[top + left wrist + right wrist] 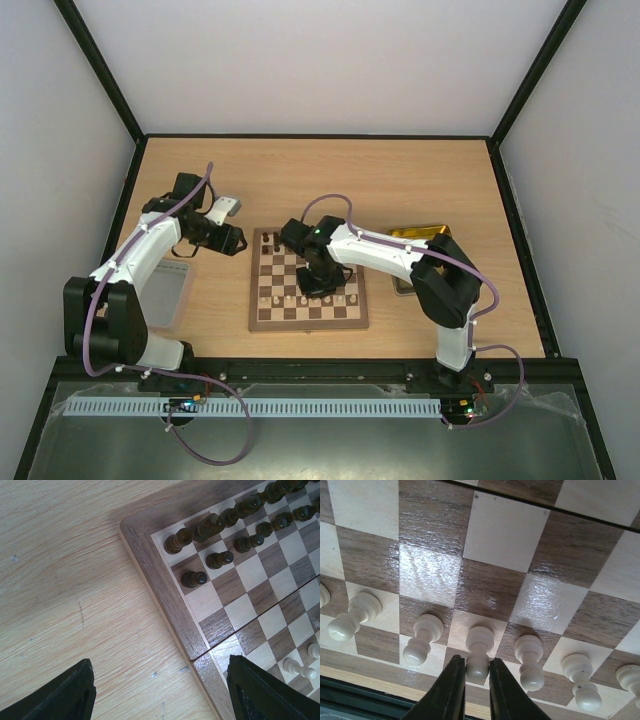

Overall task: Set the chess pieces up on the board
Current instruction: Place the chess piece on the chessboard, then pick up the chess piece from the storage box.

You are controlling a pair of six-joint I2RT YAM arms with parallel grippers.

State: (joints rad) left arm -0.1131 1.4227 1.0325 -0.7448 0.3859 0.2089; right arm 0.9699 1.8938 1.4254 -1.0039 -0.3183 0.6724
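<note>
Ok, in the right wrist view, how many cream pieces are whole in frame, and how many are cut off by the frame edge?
cream pieces whole in frame: 5
cream pieces cut by the frame edge: 2
Total: 7

We see a board (250, 572) checked in dark brown and cream inside a dark brown border. Some pieces (194, 578) are dark brown, the pawns (478, 652) glossy cream. The surface (400, 180) shows pale, streaky wood grain. The right fingers (450, 695) are black, the tray (418, 232) shiny yellow.
</note>
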